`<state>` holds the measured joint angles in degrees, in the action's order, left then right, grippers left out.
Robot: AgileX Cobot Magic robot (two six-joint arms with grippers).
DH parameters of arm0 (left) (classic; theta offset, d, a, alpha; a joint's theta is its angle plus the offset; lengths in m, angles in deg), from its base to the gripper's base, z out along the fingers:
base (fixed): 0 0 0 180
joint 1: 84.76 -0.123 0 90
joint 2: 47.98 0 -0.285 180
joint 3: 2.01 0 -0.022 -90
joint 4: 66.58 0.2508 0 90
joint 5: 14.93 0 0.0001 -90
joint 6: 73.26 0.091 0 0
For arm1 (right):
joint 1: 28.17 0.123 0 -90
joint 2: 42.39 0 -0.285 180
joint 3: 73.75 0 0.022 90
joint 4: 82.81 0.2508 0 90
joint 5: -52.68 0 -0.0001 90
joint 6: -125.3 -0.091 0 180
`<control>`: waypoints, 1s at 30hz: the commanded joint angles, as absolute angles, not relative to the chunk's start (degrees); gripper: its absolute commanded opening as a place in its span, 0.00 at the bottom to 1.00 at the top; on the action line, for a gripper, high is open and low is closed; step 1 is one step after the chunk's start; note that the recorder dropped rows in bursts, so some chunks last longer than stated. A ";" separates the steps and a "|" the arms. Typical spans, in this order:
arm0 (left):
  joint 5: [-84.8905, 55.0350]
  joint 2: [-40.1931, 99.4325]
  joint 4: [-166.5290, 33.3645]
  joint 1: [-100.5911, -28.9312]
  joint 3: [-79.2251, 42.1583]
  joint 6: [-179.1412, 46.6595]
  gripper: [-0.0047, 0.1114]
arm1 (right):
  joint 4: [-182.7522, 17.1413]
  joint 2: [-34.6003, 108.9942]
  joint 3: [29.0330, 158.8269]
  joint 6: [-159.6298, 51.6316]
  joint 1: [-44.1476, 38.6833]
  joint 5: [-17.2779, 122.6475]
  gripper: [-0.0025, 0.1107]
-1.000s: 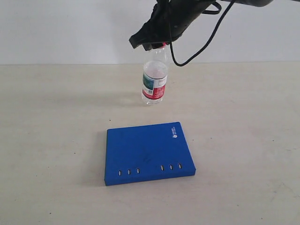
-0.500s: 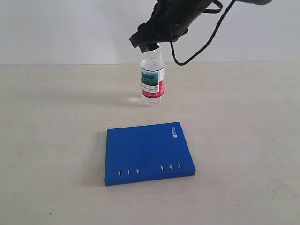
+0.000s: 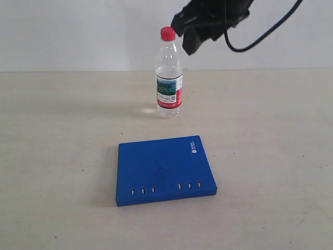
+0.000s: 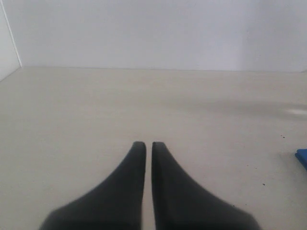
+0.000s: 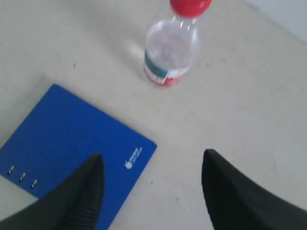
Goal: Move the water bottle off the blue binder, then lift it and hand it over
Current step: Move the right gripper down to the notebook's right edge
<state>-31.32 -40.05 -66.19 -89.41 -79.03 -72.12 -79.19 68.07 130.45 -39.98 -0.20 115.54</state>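
Observation:
The water bottle (image 3: 169, 78) stands upright on the table behind the blue binder (image 3: 164, 170), apart from it, its red cap free. In the right wrist view the water bottle (image 5: 172, 52) and the blue binder (image 5: 72, 143) show below the gripper. My right gripper (image 3: 188, 37) hangs open in the air just right of the cap, touching nothing; its black fingers (image 5: 81, 191) stand wide apart around the right gripper's midpoint (image 5: 153, 160). My left gripper (image 4: 145, 144) is shut and holds nothing, well above bare table; it does not show in the exterior view.
A beige table (image 3: 270, 146) runs to a white wall at the back. A black cable (image 3: 260, 36) loops from the right arm above the table. A corner of the blue binder (image 4: 302, 157) shows in the left wrist view.
My right gripper has let go of the bottle's cap, opened, and moved up and to the right. The bottle now stands free, upright, where it was set down.

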 commanded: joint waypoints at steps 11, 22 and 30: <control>-31.25 -40.19 -66.58 -89.20 -79.23 -71.75 0.08 | -81.78 67.20 104.54 -44.46 -0.17 93.81 0.02; -31.25 -40.19 -66.58 -89.20 -79.23 -71.75 0.08 | -78.60 77.36 90.65 -48.41 -0.17 67.56 0.02; -29.74 -40.19 -64.10 -89.20 -79.23 -69.25 0.08 | -78.82 75.03 91.10 -46.76 -0.17 66.57 0.02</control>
